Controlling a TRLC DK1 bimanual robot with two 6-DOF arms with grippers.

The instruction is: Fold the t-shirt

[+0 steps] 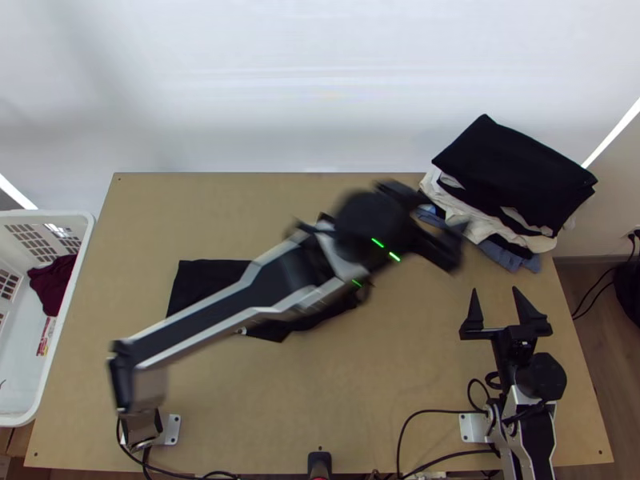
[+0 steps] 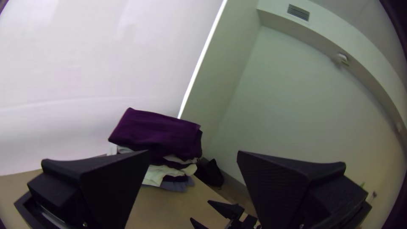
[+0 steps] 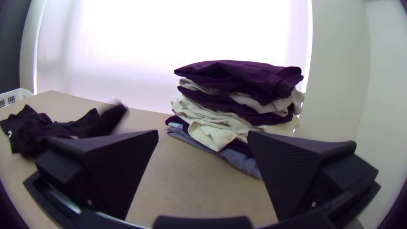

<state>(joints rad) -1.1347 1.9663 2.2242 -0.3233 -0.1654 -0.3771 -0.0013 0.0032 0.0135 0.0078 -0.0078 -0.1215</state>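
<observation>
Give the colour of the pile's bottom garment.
The bottom garment is blue-grey; right wrist view shows it best.

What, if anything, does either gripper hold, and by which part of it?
Nothing is held: the left gripper and right gripper are both open.

This looks like a robotics lab or test room. A left arm [image 1: 208, 318] and a right arm [image 1: 534, 436] stand at the near corners of a plain wooden worktop [image 1: 344, 392], by small base plates [image 1: 172, 430], with black cables [image 1: 440, 411] looping along the near edge. Clothes are piled [image 1: 512, 168] at the far right corner, and a white laundry basket [image 1: 48, 214] sits just beside the left edge. Behind the far edge is a broad white screen [image 1: 320, 88]; plain pale walls [image 2: 296, 97], a vent [image 2: 298, 12] high up and wood-look flooring [image 1: 584, 352] suggest an indoor room.
</observation>
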